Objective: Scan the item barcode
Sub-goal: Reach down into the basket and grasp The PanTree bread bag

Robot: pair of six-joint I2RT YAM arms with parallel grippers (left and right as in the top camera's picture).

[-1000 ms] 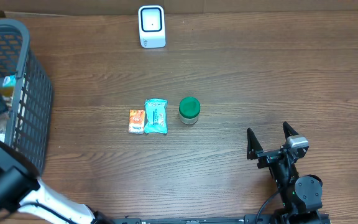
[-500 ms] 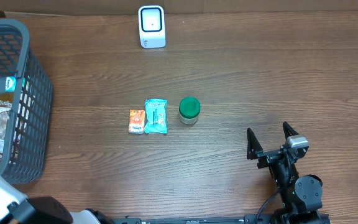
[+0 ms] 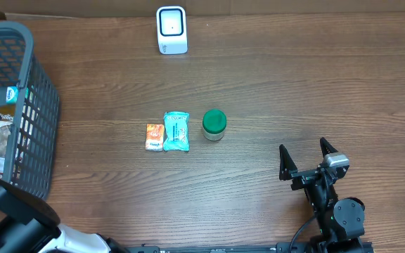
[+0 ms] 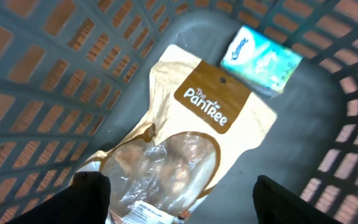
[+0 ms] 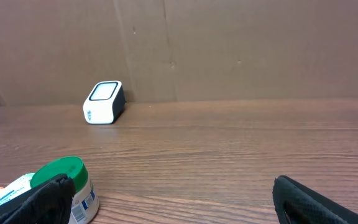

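The left end effector (image 4: 182, 184) hangs inside the grey plastic mesh basket (image 4: 55, 74), its two dark fingers (image 4: 89, 198) well apart and gripping nothing. Directly beneath them, flat on the basket floor, lies the tan and clear pouch (image 4: 188, 140) printed "The PanTree", with a white label at its lower end. A teal tissue packet (image 4: 261, 59) lies just beyond the pouch's top corner. Only the left wrist view shows this clearly. From overhead the basket wall hides most of its contents, and the end effector itself is hard to pick out there.

The right end effector (image 3: 303, 156) is held well above the near edge of the brown wooden surface (image 3: 294, 84), fingers spread wide and empty.

Overhead, an orange snack packet (image 3: 155, 136), a teal wrapped packet (image 3: 176, 131) and a green-lidded jar (image 3: 214, 124) form a row mid-surface. The white barcode scanner (image 3: 171, 29) stands at the far edge, well apart from the basket. The right wrist view adds the scanner's dark face and the brown cardboard wall (image 5: 229, 50) behind it.
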